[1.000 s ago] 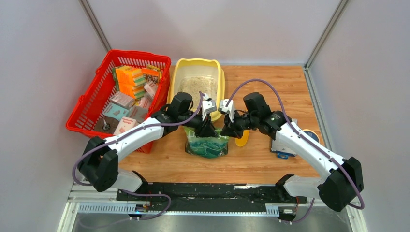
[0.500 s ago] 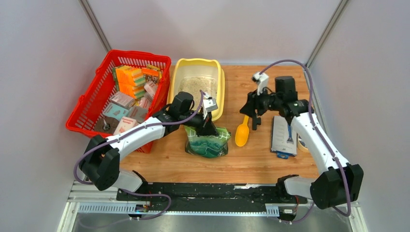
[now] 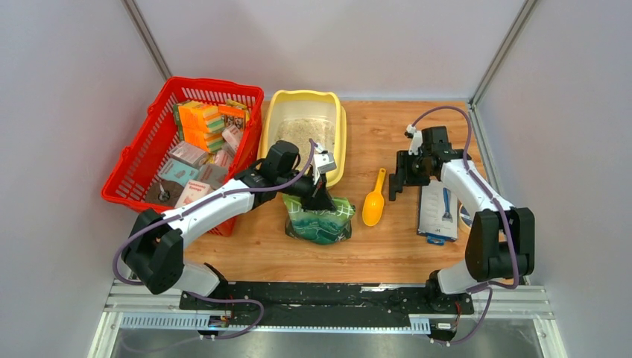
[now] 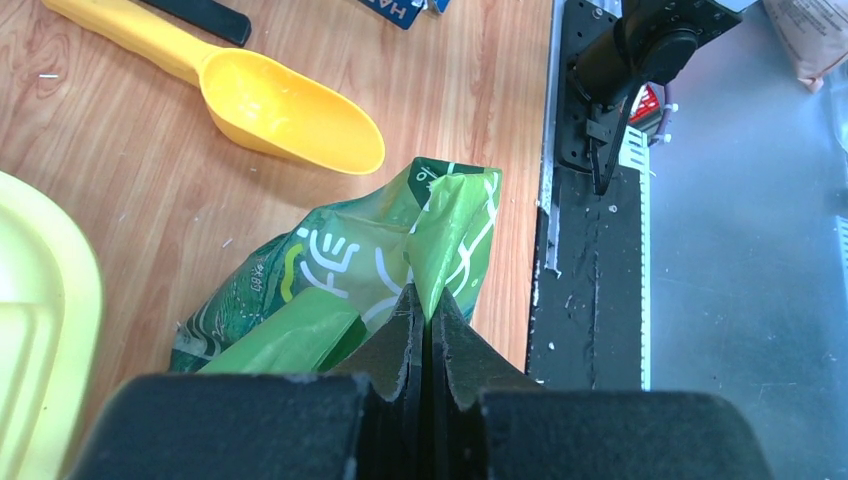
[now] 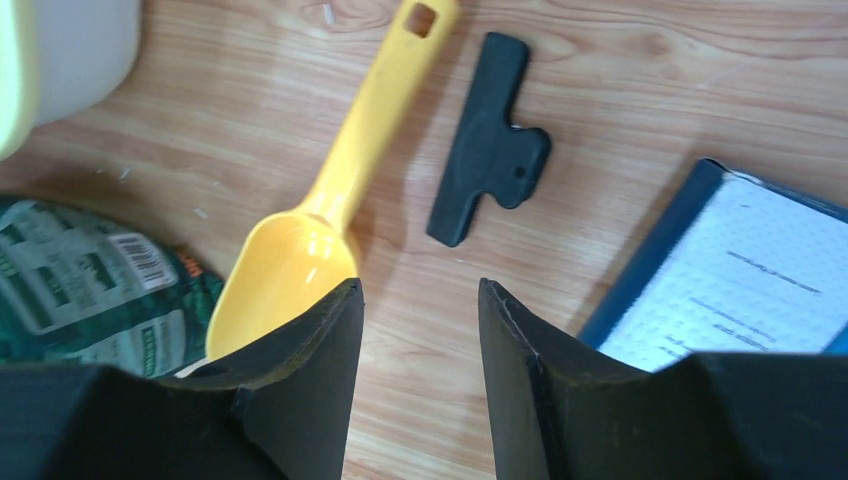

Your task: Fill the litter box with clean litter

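Nearest the arm bases, a green pouch [image 3: 319,220] with white characters stands slumped on the wooden bench [image 3: 387,246]. The left fingers [image 4: 395,340] are pressed together on a fold at the pouch's top edge, pinching it from above.

Just to the pouch's right lies a yellow scoop [image 3: 373,201], bowl toward the near edge and handle pointing away, touching nothing. Right of it, a flat black piece [image 5: 490,140], possibly a bag clip, rests on the wood. Beside that lies a blue-edged packet [image 3: 437,211] with a white printed face.

The right fingers [image 5: 320,340] are spread apart with nothing between them. They hang over bare bench between the scoop and the packet.

Farther back, the litter box [image 3: 339,127], pale yellow with a raised rim, sits against the back of the bench just behind the pouch. The clean litter [image 3: 302,134] covers its floor as a thin beige layer.

Left of it, a red mesh basket [image 3: 134,175] holds assorted small packs and sponges.
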`<state>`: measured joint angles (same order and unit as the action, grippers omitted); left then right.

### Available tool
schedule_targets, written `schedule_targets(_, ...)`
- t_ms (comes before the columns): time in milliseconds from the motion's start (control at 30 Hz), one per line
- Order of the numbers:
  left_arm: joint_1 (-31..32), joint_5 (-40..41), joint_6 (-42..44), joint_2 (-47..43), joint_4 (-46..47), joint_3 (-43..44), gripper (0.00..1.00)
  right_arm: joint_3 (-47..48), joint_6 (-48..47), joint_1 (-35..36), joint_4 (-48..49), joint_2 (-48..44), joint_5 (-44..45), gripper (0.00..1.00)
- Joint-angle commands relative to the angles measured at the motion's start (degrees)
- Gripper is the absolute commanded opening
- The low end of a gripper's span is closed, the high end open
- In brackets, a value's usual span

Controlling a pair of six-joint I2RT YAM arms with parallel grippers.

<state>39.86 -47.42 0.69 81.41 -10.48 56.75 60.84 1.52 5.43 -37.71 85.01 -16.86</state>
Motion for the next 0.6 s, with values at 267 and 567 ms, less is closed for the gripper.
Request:
schedule_targets(267,0.4,-2.0,4.3,-1.2,-7.0,2.0,0.01,6.0,-3.3,-1.3,2.5,-5.3,-22.0,0.48)
schedule_targets(567,-1.0,-5.1,3.2,0.9,-8.8,3.1,0.03,-2.7,-33.4,12.8,5.7,-24.5,-31.5,0.53)
